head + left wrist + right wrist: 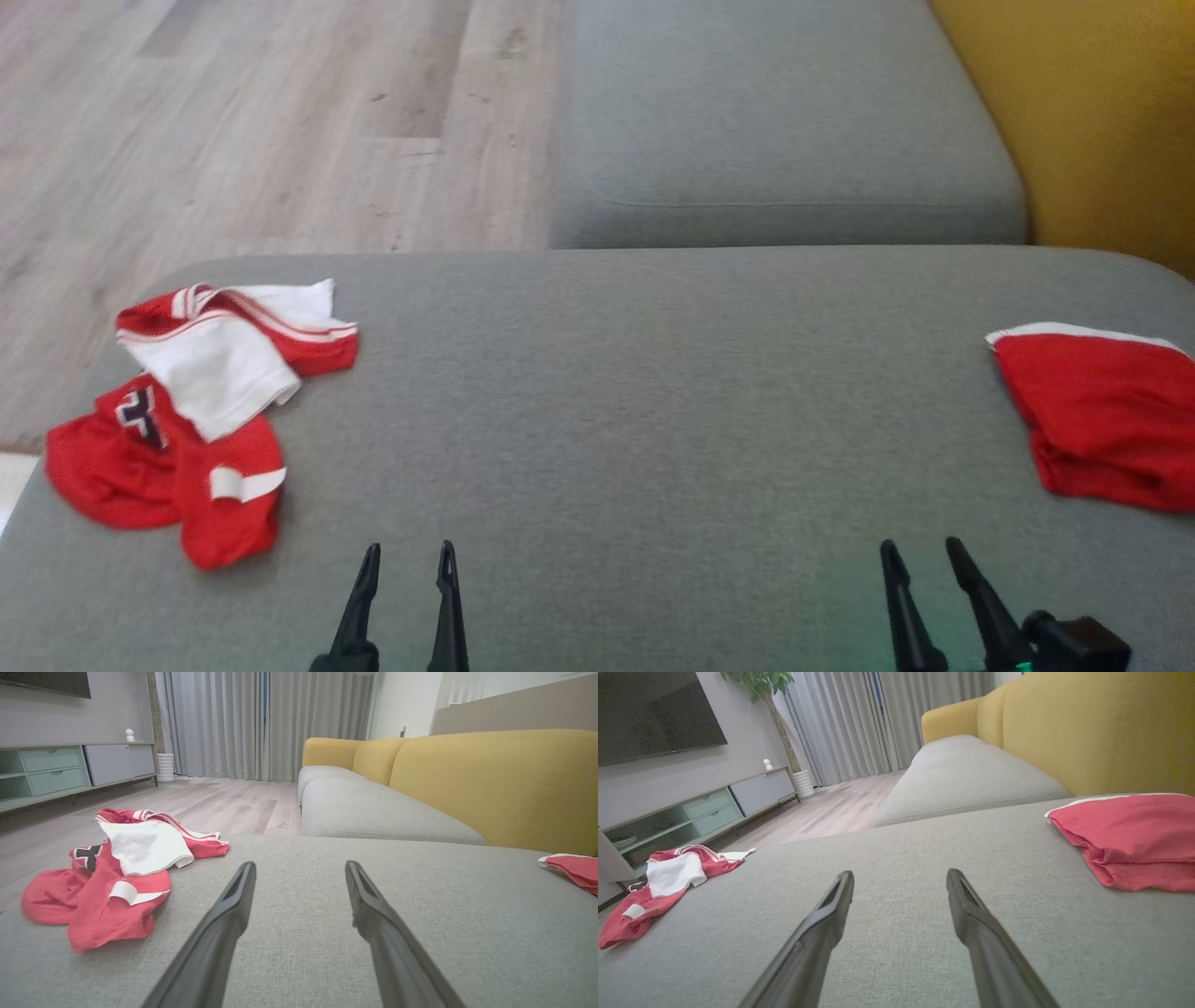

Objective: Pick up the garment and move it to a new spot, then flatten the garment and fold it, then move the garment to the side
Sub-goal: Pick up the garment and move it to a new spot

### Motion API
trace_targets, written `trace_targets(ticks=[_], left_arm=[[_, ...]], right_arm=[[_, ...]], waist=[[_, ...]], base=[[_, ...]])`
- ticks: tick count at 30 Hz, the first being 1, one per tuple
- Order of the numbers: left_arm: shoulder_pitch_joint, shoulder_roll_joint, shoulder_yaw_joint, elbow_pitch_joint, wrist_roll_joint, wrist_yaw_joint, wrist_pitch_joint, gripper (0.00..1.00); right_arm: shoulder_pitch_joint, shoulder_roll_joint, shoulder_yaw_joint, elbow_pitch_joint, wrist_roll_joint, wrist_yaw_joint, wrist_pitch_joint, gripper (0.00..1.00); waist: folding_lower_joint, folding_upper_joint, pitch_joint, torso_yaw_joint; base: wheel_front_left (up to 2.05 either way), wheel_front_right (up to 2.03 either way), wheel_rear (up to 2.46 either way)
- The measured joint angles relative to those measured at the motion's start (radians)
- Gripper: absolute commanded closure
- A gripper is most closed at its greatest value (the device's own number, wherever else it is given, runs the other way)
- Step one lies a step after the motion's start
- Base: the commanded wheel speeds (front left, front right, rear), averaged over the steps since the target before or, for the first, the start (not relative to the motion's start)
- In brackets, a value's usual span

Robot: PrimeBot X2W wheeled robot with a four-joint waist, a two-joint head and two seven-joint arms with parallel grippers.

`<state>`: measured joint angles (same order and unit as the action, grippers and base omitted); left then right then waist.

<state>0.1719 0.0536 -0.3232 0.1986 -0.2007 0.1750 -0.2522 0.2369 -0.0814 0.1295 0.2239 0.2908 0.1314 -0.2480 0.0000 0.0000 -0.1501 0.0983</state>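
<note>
A crumpled red and white garment point(187, 411) lies in a heap at the left end of the grey cushion point(635, 392); it also appears in the left wrist view point(117, 872) and the right wrist view point(663, 882). A folded red garment with a white hem point(1102, 411) rests at the right edge, seen too in the right wrist view point(1129, 840). My left gripper point(409, 555) hangs open near the front edge, to the right of the heap and apart from it. My right gripper point(922, 551) is open as well, left of the folded garment, holding nothing.
A second grey seat cushion point(784, 131) lies beyond the near one, with the yellow sofa back point(1102, 112) on the right. Wooden floor point(243, 121) stretches past the left and far edges. A TV cabinet point(51, 770) stands across the room.
</note>
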Motion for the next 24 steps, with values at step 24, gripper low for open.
trace_targets(ticks=[24], left_arm=[[-0.008,0.001,0.155,-0.055,0.034,0.011,0.0,0.0]], right_arm=[[-0.123,0.009,0.102,0.014,0.036,0.0,0.0,0.0]], waist=[[0.0002,0.0,0.095,0.361]], base=[[0.0,0.0,0.0]])
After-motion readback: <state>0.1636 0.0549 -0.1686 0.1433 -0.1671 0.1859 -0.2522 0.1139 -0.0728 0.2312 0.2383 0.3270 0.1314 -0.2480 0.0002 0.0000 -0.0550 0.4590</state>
